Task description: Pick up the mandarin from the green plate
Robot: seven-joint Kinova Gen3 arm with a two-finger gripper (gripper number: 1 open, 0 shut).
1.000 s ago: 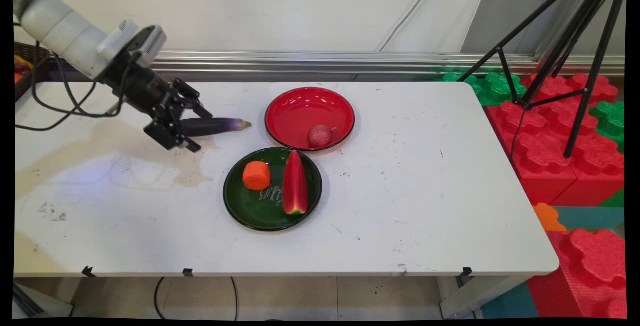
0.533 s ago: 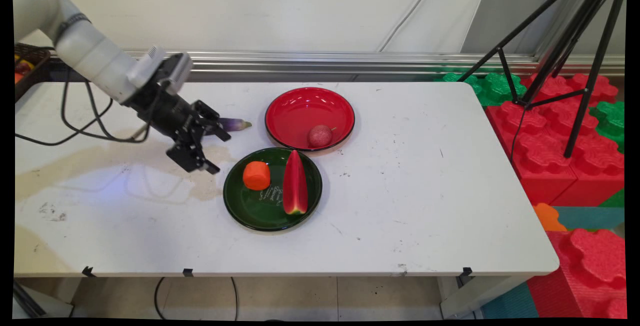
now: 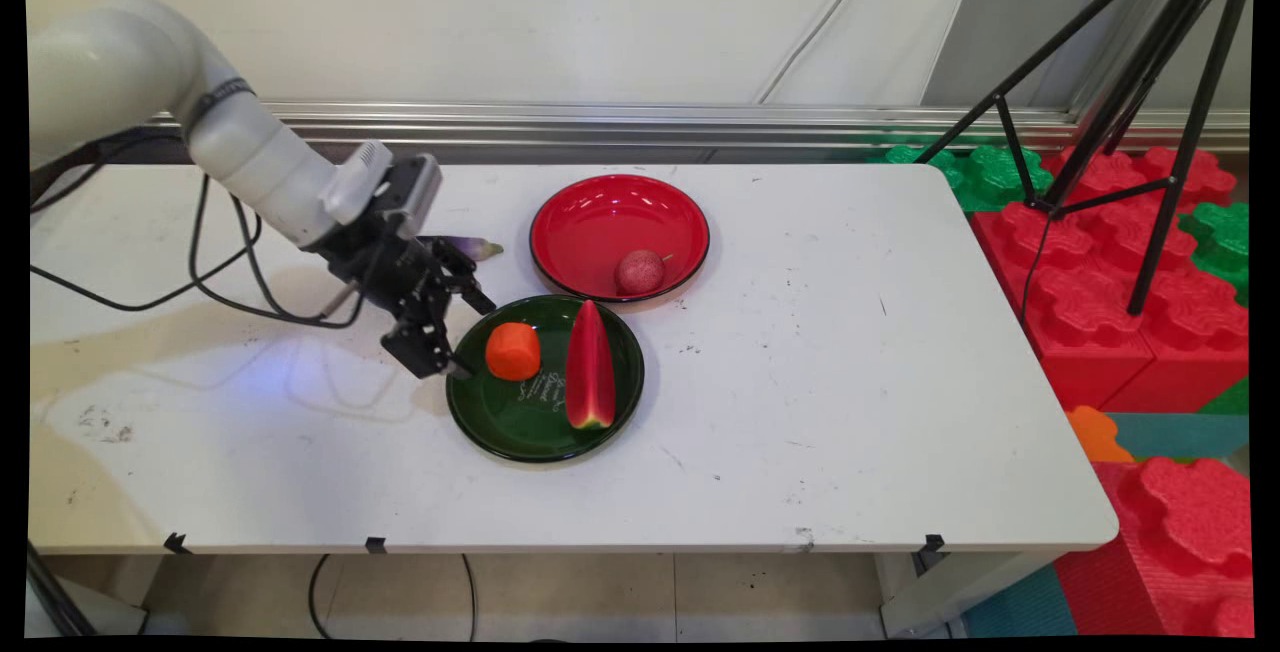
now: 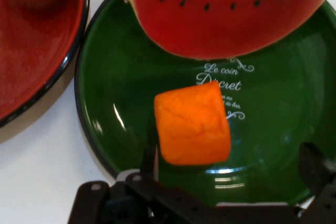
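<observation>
White table [image 3: 800, 412], red plate [image 3: 600, 217], green plate [image 3: 520, 422], eggplant [image 3: 482, 248]

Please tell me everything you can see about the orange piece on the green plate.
The orange piece is a short, blocky chunk with rounded edges and a matt, slightly dimpled skin, plain orange all over. It lies on the left part of the dark green plate, beside the plate's white lettering and apart from the watermelon slice. The open hand hovers close at its left; nothing grips it.
</observation>
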